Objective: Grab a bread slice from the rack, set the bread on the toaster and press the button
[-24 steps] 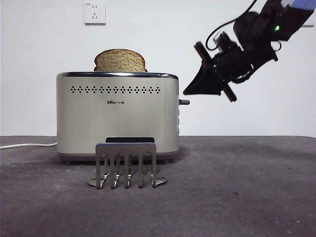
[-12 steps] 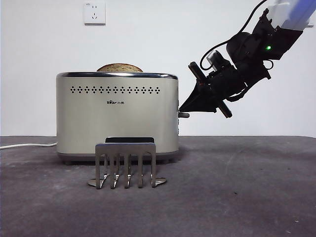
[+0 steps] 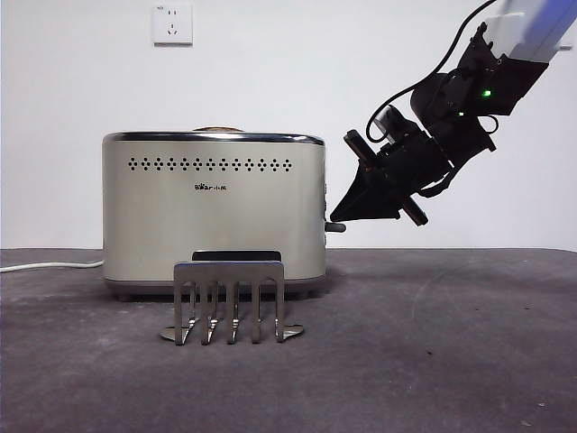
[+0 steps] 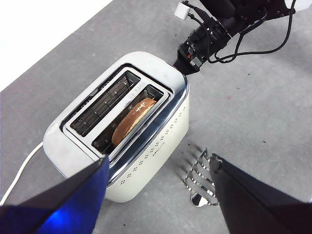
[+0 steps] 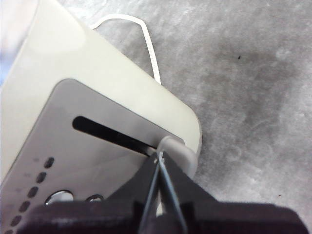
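The bread point(image 4: 134, 117) sits deep down in one slot of the toaster point(image 3: 215, 212). The right gripper point(image 3: 335, 216), its jaws pressed together, pushes on the button point(image 5: 176, 152) at the toaster's side. The rack point(image 3: 232, 301) stands empty in front. The left gripper point(image 4: 158, 187) hangs above, jaws wide apart.

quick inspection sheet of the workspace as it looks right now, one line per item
surface: dark grey table, mottled, bare in front.
job's things: toaster upright; slice of bread sunk low in the slot nearer the vent holes; rack stands bare in front of the toaster; button low on the narrow side.
clutter: nothing seen.
grippers: right tool shut, tip on the button; left tool open, hovering above the toaster.
cables: white cord runs from the toaster; black cable loops on the right arm.
surroundings: white wall, wall socket.
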Robot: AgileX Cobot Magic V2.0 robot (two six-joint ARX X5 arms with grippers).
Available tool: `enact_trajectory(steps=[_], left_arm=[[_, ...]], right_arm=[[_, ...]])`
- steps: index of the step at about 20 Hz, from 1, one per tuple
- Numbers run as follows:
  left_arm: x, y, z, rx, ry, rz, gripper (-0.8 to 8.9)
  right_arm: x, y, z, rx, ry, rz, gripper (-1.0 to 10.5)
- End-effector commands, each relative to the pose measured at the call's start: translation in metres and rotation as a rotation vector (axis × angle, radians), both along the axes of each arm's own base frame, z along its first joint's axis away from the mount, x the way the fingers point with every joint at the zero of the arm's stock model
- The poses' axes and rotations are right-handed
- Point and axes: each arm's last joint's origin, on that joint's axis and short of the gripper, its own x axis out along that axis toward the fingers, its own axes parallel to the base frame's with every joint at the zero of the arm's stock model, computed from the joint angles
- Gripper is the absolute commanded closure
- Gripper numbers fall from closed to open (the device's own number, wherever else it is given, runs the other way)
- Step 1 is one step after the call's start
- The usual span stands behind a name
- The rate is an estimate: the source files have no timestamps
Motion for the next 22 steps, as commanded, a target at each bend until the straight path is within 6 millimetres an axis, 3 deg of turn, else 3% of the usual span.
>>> enact_trajectory(steps=[1, 10, 12, 14, 18, 22], left_arm=[[0.000, 0.000, 0.001, -0.011, 0.006, 0.007, 4.68], [0.000, 0.000, 0.000, -0.010, 0.008, 0.007, 4.68], [0.000, 0.000, 0.000, -0.010, 0.008, 0.007, 4.68], [0.000, 0.000, 0.000, -0.010, 0.008, 0.008, 4.68], [-0.001, 0.001, 0.000, -0.007, 0.015, 0.008, 4.68], [-0.001, 0.001, -0.001, -0.001, 0.029, 0.008, 4.68]], right_arm=[[-0.004, 0.001, -0.030, -0.054, 0.095, -0.006, 9.6], [-0.003, 0.001, -0.028, -0.048, 0.079, -0.007, 9.6], [-0.003, -0.002, -0.020, -0.032, 0.073, -0.018, 9.6], [-0.007, -0.003, 0.003, -0.020, 0.026, -0.020, 9.6], [-0.031, -0.011, 0.077, 0.008, -0.107, -0.026, 9.6], [-0.089, -0.024, 0.157, 0.009, -0.180, -0.013, 9.6]])
